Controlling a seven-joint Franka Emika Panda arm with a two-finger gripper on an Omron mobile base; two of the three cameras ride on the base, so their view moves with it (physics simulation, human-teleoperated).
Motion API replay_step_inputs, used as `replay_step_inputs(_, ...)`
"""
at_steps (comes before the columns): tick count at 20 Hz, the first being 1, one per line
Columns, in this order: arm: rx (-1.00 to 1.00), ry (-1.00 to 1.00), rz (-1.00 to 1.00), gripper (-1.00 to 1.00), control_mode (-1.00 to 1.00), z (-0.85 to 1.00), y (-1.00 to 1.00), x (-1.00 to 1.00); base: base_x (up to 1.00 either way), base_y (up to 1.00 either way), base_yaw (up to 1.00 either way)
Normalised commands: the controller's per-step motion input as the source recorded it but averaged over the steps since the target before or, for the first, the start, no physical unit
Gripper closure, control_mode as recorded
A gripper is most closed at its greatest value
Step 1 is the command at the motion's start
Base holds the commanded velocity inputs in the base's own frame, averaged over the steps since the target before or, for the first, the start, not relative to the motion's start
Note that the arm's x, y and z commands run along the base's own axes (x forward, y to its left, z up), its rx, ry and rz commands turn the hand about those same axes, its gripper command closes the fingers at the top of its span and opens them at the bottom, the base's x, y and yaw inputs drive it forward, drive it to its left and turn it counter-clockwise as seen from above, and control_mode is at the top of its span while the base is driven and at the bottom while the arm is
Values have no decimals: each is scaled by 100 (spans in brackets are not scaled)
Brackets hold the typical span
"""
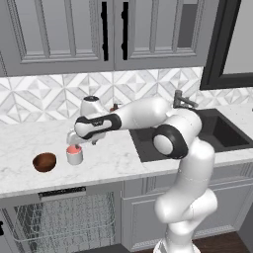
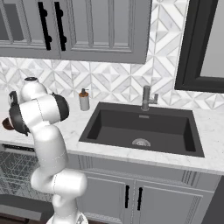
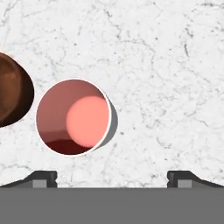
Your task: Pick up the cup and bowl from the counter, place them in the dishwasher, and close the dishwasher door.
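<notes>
The white cup [image 1: 74, 155] with its salmon-pink inside stands upright on the marble counter [image 1: 113, 158]. The dark reddish-brown bowl [image 1: 44, 161] sits just left of it, apart from it. My gripper [image 1: 81, 141] hovers just above the cup, pointing down. In the hand view the gripper [image 3: 112, 179] is open and empty, fingertips [image 3: 44, 178] wide apart. There the cup [image 3: 73, 117] lies left of the midline, and the bowl [image 3: 12, 96] is cut by the left edge. Below the counter the dishwasher [image 1: 64, 217] stands open, showing its wire rack; its door is folded down, mostly out of frame.
A dark sink basin [image 1: 217, 132] with a faucet [image 1: 181, 100] is set into the counter to the right. A soap dispenser [image 2: 84, 100] stands by the tiled backsplash. Grey upper cabinets [image 1: 74, 34] hang above. My arm's elbow [image 1: 170, 141] reaches over the sink's left edge.
</notes>
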Motion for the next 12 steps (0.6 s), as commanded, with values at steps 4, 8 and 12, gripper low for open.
replay_step_inputs(4, -1, 0, 0, -100, -100, -37, 13, 28, 0, 0, 0)
replay_step_inputs(8, 0, 0, 0, -100, -100, -19, 15, 22, 0, 0, 0)
replay_step_inputs(12, 0, 0, 0, -100, -100, -6, 21, 18, 0, 0, 0)
